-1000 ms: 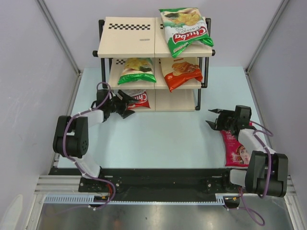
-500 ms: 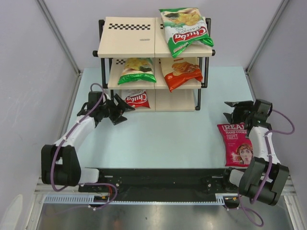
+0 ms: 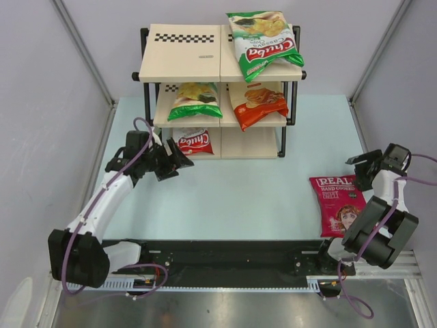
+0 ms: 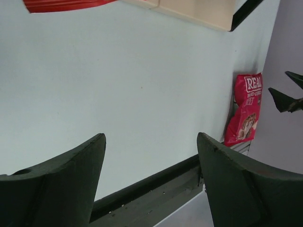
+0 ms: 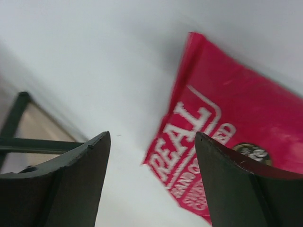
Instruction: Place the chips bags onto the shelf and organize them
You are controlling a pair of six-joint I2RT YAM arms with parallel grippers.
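Note:
The shelf (image 3: 184, 56) stands at the back of the table. One green-and-white chips bag (image 3: 263, 42) lies on its top tier. Another green one (image 3: 196, 100) and an orange one (image 3: 257, 104) share the middle tier. A red-and-white bag (image 3: 194, 141) is on the bottom tier. A magenta bag (image 3: 336, 203) lies flat on the table at the right. My left gripper (image 3: 179, 162) is open and empty just in front of the red-and-white bag. My right gripper (image 3: 360, 167) is open and empty above the magenta bag's far right corner. The right wrist view shows that bag (image 5: 227, 142) beyond the gripper (image 5: 152, 135).
The left wrist view looks across bare table past the open gripper (image 4: 151, 137) to the magenta bag (image 4: 246, 113) and the black rail (image 4: 156, 184) at the table's near edge. Grey walls close in both sides. The shelf's black frame (image 5: 14, 137) shows at the left of the right wrist view.
My right gripper has moved right, off the magenta bag toward the table's right edge, and its jaws have widened. The left arm has swung outward, its gripper staying near the shelf's bottom left.

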